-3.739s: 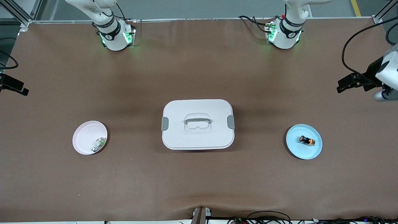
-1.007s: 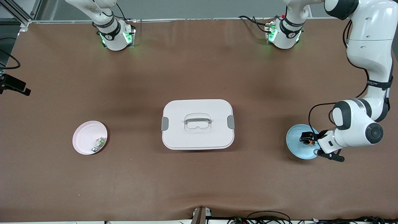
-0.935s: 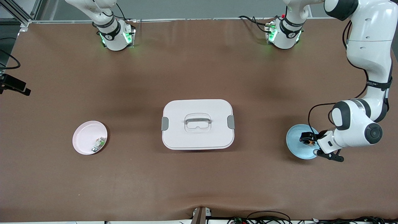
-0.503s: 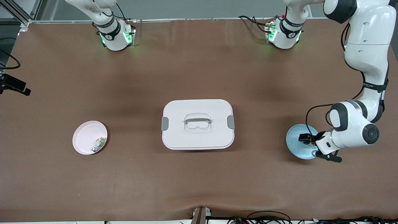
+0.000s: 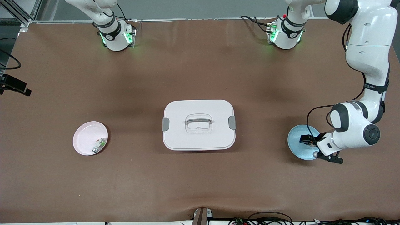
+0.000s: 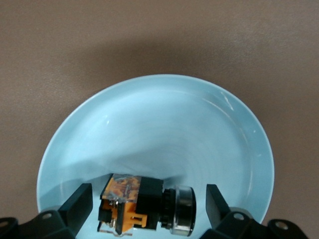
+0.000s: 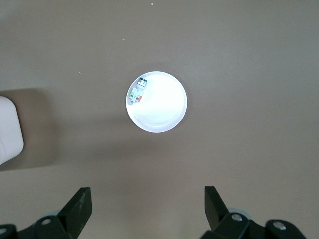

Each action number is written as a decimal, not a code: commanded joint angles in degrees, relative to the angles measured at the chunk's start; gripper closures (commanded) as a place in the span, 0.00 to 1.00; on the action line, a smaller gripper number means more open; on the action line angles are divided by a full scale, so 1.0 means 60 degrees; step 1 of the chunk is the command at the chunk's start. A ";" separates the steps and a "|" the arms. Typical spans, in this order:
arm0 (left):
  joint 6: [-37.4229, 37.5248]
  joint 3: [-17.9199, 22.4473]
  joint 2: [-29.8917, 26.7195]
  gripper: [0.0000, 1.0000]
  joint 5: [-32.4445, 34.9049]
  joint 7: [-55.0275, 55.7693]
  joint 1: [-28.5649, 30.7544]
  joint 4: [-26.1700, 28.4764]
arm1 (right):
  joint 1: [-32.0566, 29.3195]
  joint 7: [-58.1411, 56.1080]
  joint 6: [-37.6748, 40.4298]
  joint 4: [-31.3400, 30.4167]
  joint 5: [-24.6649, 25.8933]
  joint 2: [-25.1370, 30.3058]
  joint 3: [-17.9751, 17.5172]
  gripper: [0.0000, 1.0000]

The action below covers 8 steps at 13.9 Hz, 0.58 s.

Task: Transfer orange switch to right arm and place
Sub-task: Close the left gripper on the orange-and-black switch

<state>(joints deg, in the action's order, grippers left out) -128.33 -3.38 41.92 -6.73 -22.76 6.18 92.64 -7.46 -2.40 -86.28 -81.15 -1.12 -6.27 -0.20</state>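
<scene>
The orange switch [image 6: 144, 204] lies on its side in the light blue plate [image 6: 164, 119], black body with orange sections and a round ringed cap. My left gripper [image 6: 148, 199] is down in that plate [image 5: 297, 140] at the left arm's end of the table. It is open, with one finger on each side of the switch and a gap on both sides. In the front view the left gripper [image 5: 308, 140] hides the switch. My right gripper [image 7: 147, 201] hangs open and empty, high over the table beside the pink plate [image 7: 164, 114].
A white lidded box [image 5: 198, 125] with a handle stands in the middle of the table. The pink plate [image 5: 84, 137] at the right arm's end holds a small white-and-green part [image 5: 98, 145]. The right arm waits.
The left hand has come a long way down to the blue plate and settled round the switch, its jaws still open. The right arm has not moved.
</scene>
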 commanded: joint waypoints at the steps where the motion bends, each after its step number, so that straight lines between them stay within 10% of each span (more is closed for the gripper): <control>1: -0.0087 -0.0096 0.0089 0.00 -0.0240 -0.0176 0.0068 -0.0046 | 0.0057 0.0151 0.0039 0.0005 -0.0018 0.0034 0.0003 0.00; 8: -0.0175 -0.0096 0.0074 0.00 -0.0196 -0.0176 0.0068 0.0057 | 0.0056 0.0151 0.0039 -0.0010 -0.0018 0.0034 0.0003 0.00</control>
<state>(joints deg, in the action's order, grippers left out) -128.47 -3.54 42.21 -6.75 -22.76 6.20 92.90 -7.45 -2.40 -86.25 -81.16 -1.12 -6.27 -0.20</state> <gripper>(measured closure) 0.000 0.000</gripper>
